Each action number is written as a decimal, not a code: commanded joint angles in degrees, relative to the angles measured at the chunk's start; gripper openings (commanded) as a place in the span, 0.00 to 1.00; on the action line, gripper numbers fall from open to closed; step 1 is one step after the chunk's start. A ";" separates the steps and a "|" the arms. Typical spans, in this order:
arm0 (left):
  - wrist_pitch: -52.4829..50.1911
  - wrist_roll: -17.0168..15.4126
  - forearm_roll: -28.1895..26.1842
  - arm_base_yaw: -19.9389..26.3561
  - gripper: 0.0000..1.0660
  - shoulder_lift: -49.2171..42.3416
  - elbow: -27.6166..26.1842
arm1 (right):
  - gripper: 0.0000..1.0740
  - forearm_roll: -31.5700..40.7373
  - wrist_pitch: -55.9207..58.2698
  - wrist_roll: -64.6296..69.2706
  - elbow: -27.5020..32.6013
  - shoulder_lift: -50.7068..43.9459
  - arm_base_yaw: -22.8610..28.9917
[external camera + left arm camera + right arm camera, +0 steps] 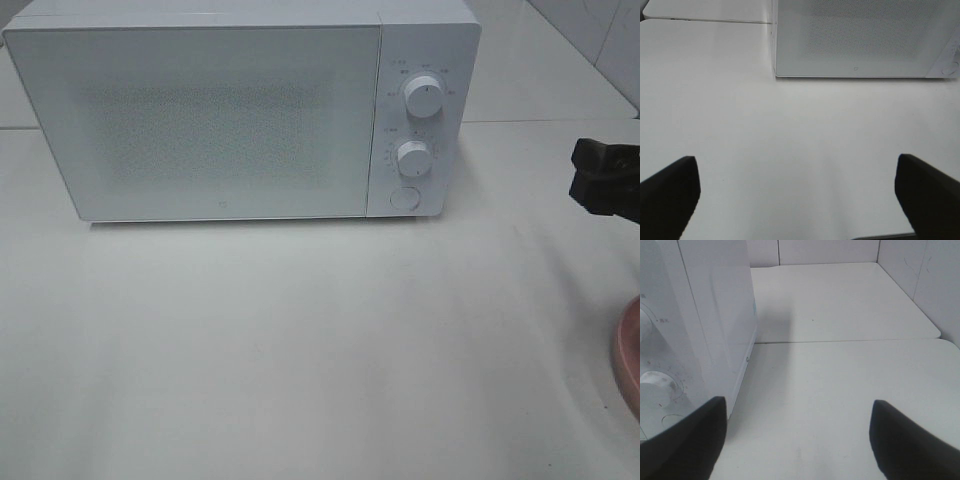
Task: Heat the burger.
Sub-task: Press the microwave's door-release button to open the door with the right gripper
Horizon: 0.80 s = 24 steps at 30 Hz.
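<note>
Mostly it is white table (300, 350), with wide open room in front of the microwave (200, 120), whose door is shut. Only the high view catches a pink plate's rim (628, 360) at the table's right edge; no view shows the burger, so I cannot tell where it sits. The left hand (797, 195) hovers spread over the table before the door. The right hand (797, 440), spread and empty, hangs just beside the microwave's right side, its lower knob (657, 385) close by.
</note>
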 commanded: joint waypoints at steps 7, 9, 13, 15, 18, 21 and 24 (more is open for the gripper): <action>-0.86 -0.11 0.00 0.23 0.92 -1.43 0.23 | 0.68 19.42 -11.57 -13.41 0.40 7.05 17.42; -0.86 -0.11 0.00 0.23 0.92 -1.43 0.23 | 0.68 21.14 -12.66 -13.92 0.40 7.62 18.79; -0.86 -0.11 0.00 0.23 0.92 -1.43 0.23 | 0.68 28.30 -17.99 -15.13 0.40 11.00 26.41; -0.86 -0.11 0.00 0.23 0.92 -1.43 0.23 | 0.68 31.46 -19.19 -15.41 0.00 12.09 29.28; -0.86 -0.11 0.00 0.23 0.92 -1.43 0.23 | 0.68 35.58 -19.48 -16.33 -0.86 13.12 32.54; -0.86 -0.11 0.00 0.23 0.92 -1.43 0.23 | 0.68 38.45 -19.77 -17.76 -1.83 13.92 35.18; -0.86 -0.17 0.00 0.23 0.92 -1.43 0.23 | 0.68 41.02 -19.77 -18.16 -2.86 14.04 37.70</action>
